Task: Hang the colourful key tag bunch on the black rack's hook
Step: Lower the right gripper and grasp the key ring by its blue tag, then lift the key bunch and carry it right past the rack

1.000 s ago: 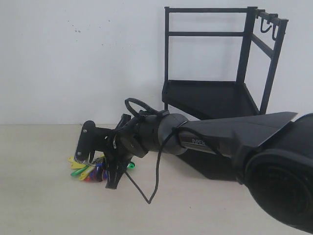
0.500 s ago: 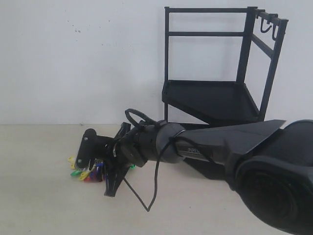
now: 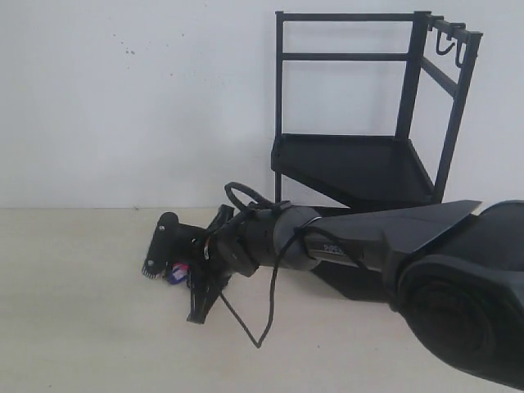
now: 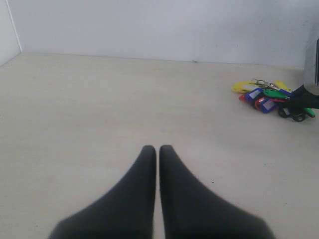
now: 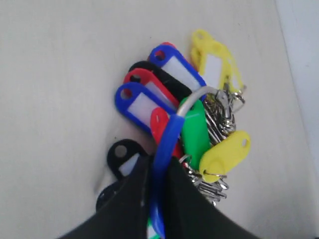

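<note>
The colourful key tag bunch (image 5: 185,102) fans out below my right gripper (image 5: 159,160), which is shut on its blue loop (image 5: 167,137). In the exterior view that gripper (image 3: 152,264) is low over the table at the left. It covers the bunch (image 3: 175,273) except for a bit of blue and red. In the left wrist view the bunch (image 4: 266,94) shows far off, on or just above the table. My left gripper (image 4: 157,148) is shut, holds nothing, and is well apart from the bunch. The black rack (image 3: 360,164) stands at the back right, with small hooks (image 3: 446,45) on its top side rail.
A loose black cable (image 3: 260,327) hangs from the right arm (image 3: 352,241) down to the table. The right arm stretches across in front of the rack's lower shelf (image 3: 352,168). A white wall is behind everything.
The right gripper has shifted right, toward the rack, taking the bunch with it. The tags that were spread out to its left now sit bundled under it.
</note>
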Controlling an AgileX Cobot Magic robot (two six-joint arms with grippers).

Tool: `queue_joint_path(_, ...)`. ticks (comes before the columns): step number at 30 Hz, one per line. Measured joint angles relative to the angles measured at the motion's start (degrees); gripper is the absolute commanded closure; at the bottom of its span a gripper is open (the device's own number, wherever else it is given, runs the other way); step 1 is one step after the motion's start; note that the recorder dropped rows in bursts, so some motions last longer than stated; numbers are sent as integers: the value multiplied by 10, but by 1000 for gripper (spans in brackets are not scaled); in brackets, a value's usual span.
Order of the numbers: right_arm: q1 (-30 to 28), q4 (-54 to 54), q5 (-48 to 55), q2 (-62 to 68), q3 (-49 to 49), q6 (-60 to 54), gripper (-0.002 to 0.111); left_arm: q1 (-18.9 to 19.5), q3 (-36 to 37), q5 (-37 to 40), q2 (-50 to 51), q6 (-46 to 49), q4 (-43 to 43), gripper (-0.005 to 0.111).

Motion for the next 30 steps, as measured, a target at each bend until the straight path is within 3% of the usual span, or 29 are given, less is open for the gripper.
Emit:
queue_joint_path(15,0,24,23,-109,0,318,108,0,0,0,0,0,0,102)
queue_joint_path(23,0,58,32,-220,15,350,108,0,0,0,0,0,0,102)
queue_joint_path(30,-2,78,-3,-351,170,351,108,0,0,0,0,0,0,102)
